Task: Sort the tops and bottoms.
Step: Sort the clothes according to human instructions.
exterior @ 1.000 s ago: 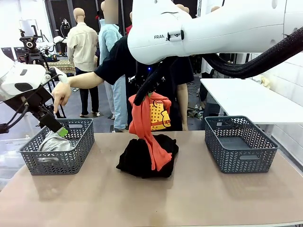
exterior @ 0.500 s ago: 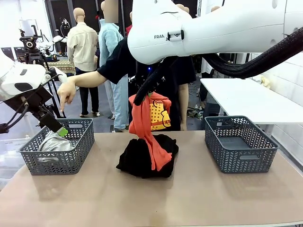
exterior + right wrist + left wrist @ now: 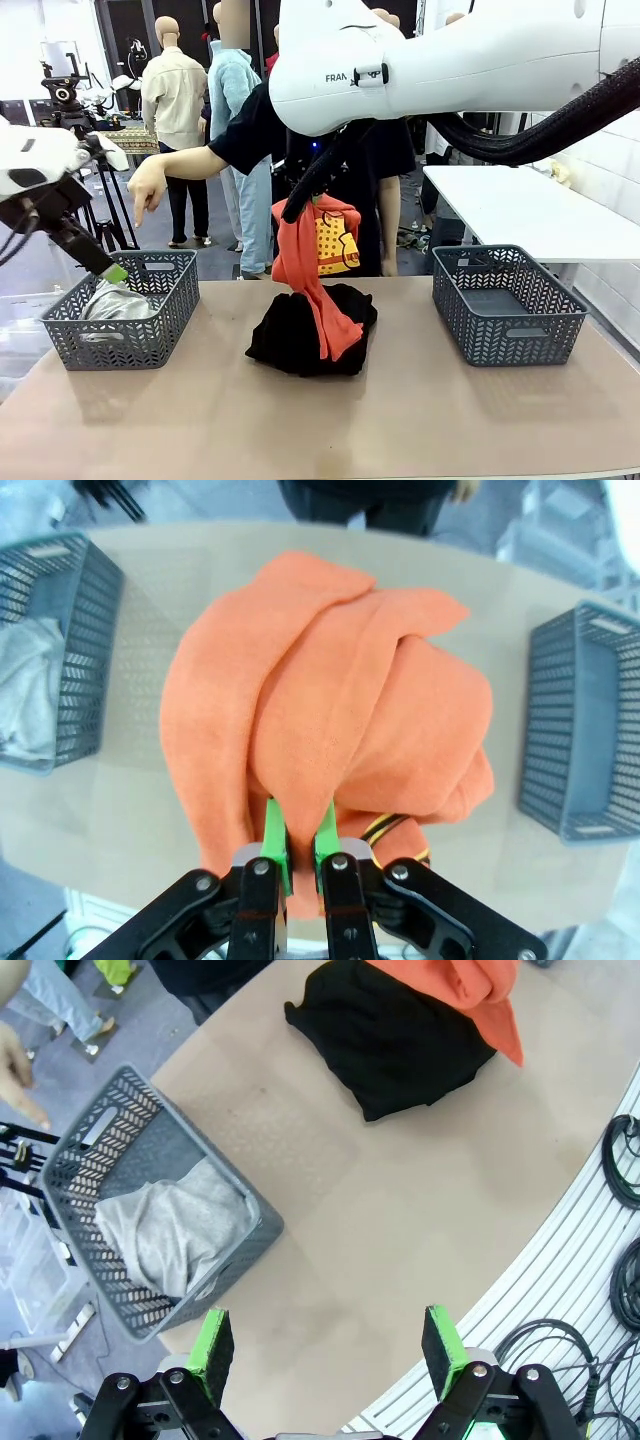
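Beige bench [image 3: 320, 420] mid-sort: the left arm backs off its basket while the orange top hangs in the air.
Biggest change first: the left arm has pulled up and out toward the left edge, away from the left basket [image 3: 150, 340], where the grey-white top [image 3: 115, 303] lies, so that one looks sorted. The black bottoms [image 3: 290, 340] sit mid-bench, unmoved, and the right basket [image 3: 510, 335] waits. The orange top [image 3: 305, 265] dangles just as before, its tail trailing over the bottoms, the right gripper [image 3: 297, 830] clamped tight on its folds. The left gripper [image 3: 325, 1345] is spread wide, holding nothing. The person's hand [image 3: 148, 190] has drifted right and higher, finger pointing down toward the left basket, probably the orange top's destination.
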You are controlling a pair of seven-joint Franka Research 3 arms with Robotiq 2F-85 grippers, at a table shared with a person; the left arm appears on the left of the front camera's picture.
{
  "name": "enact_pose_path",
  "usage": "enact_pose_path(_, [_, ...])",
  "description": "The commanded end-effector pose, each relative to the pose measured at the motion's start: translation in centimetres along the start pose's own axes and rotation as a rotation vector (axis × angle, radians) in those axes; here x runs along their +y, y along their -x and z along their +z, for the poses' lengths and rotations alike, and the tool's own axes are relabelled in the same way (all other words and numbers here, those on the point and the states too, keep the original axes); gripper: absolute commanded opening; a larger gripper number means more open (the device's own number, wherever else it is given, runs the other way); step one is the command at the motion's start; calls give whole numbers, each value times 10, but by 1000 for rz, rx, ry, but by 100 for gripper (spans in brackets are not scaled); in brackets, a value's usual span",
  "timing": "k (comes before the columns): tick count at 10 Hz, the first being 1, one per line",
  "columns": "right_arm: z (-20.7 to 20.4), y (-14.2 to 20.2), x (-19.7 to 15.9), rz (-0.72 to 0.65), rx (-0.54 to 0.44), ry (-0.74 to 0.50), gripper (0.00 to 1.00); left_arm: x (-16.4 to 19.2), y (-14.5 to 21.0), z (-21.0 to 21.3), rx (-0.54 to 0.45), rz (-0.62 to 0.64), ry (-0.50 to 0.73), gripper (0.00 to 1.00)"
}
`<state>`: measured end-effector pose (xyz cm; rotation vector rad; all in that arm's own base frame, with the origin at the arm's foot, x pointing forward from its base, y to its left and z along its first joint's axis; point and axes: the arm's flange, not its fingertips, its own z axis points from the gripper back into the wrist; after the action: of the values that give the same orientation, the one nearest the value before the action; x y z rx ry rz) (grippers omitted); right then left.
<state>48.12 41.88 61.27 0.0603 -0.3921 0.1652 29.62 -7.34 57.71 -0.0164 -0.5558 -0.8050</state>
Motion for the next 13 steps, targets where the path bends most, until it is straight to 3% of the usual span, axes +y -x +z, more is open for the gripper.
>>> enact_pose_path(1, [21,-10,24,23,-106,-66,0,10,28,23,-29,15,-17,98])
enact_pose_path(3, [33,-32,61,85,-173,-164,0,18,51,46,-43,66,-62,98])
enact_pose_path(6, [36,-72,131,141,-290,-326,0,25,72,47,-73,105,-67,98])
enact_pose_path(8, [24,-87,164,113,-338,-433,0,26,51,61,-65,100,-67,98])
enact_pose_path(9, [17,-90,172,102,-329,-464,0,26,51,61,-65,100,-67,98])
enact_pose_path(10, [17,-53,138,114,-301,-382,0,26,51,61,-65,100,-67,98])
enact_pose_path(13, [17,-53,138,114,-301,-382,0,26,51,61,-65,100,-67,98])
